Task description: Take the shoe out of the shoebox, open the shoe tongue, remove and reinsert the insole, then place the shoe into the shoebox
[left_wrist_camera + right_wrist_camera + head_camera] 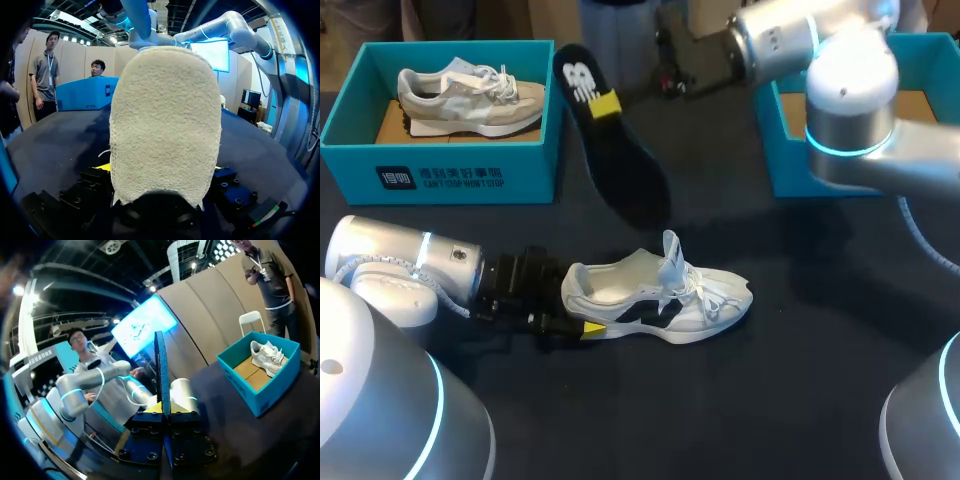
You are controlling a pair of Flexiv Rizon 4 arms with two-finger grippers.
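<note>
Right gripper [605,103] pinches the long black foam insole [615,150] aloft, at 12 o'clock from the white-and-black lace-up sneaker [660,295]. That lies mid-table, toe toward 3 o'clock, with the left gripper [578,326] clamped on its heel. Best to feed the insole's hanging end in first, under the raised tongue, at a shallow angle, while the heel grip stays firm.

Robot demonstration bench: dark blue table [800,400] with an open teal cardboard shoebox [440,165] at upper left, a second teal box [785,160] at upper right, and silver jointed arms [400,265] entering from both sides.
</note>
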